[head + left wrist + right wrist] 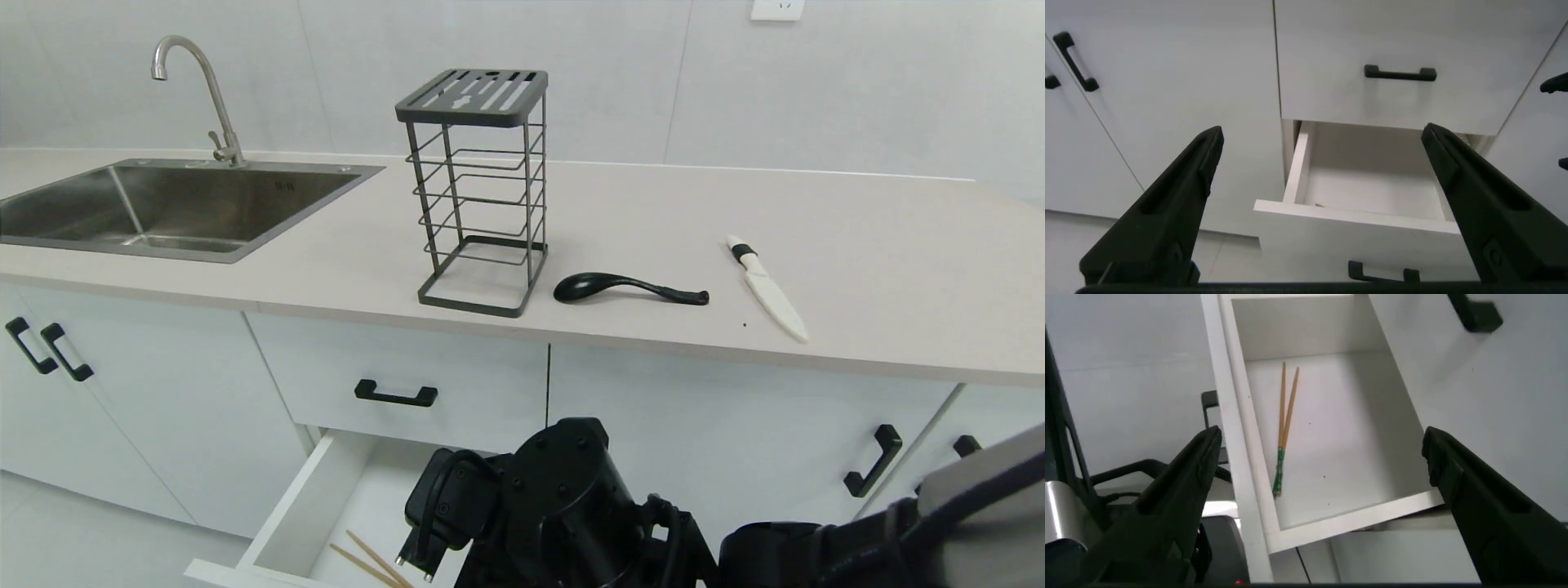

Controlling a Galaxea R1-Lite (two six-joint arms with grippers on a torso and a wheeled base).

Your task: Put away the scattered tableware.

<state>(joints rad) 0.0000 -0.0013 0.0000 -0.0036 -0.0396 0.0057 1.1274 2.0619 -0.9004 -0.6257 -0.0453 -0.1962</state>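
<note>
Right wrist view shows me the chopsticks (1284, 429) already in the open drawer (1347, 457), while the spoon (629, 287) at the rack's (473, 98) 4 o'clock and the knife (767, 287) at the spoon's 3 o'clock remain on the counter (857, 245), with my left gripper (1321, 139) and right gripper (1321, 441) both spread and empty.

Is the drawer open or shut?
Open. The drawer is pulled well out, and a pair of chopsticks lies on its floor.

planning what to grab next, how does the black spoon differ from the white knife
The black spoon is curved with a rounded bowl; the white knife is straight and pointed. The spoon lies beside the wire rack; the knife lies farther right. Both rest on the countertop.
</note>
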